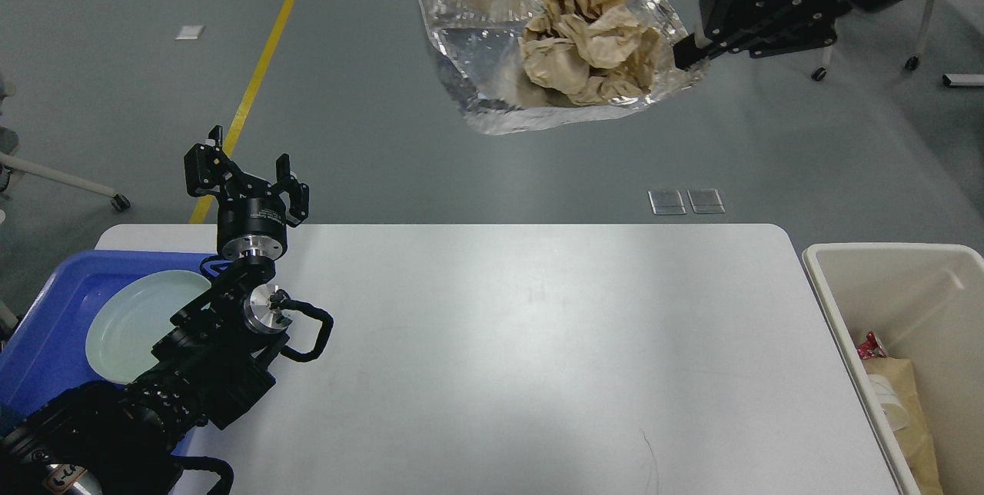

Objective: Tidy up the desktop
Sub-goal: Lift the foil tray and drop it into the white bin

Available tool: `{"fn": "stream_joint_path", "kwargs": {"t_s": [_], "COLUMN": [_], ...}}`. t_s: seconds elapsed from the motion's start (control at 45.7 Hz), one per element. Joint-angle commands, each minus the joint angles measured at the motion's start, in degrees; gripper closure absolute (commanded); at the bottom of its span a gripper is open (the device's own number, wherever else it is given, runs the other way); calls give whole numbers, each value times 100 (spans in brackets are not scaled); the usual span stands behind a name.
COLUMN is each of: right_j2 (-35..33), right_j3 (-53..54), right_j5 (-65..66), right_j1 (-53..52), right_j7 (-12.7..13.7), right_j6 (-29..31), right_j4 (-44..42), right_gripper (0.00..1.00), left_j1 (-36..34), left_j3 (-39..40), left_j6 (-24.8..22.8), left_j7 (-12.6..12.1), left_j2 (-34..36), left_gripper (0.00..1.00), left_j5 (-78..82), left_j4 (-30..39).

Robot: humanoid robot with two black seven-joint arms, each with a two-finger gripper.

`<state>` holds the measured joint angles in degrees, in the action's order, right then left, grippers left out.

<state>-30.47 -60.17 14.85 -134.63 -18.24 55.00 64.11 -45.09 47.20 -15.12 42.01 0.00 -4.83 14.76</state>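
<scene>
The right gripper [686,54] is pinching the foil tray [492,41] of crumpled paper [588,38] high above the desktop [523,357] — binning is remaining; the left gripper [246,172] is idling agape.

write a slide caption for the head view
Right hand lifts a foil tray of crumpled paper above the desktop.

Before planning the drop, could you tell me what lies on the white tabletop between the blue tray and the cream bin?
Nothing: in the head view, the white tabletop is bare between the blue tray and the cream bin.
</scene>
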Motion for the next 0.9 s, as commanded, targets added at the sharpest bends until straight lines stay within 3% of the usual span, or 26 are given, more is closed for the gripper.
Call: {"fn": "stream_joint_path", "kwargs": {"t_s": [0.0,0.328,0.875], "right_j2": [-152,-486,-495], "right_j3": [-284,-443,-452], "right_j5": [79,800,791], "right_j1": [674,2818,6466], "right_j7": [14,14,23], "right_j6": [0,0,0], "right_j4": [-644,-2411,-5681], "right_gripper": [100,100,100], "left_j1": [0,0,0], "left_j3": [0,0,0], "left_j6": [0,0,0], "left_j7": [0,0,0], "left_j2": [0,0,0], "left_gripper": [0,0,0], "left_j5": [0,0,0], "left_j4": [0,0,0]}}
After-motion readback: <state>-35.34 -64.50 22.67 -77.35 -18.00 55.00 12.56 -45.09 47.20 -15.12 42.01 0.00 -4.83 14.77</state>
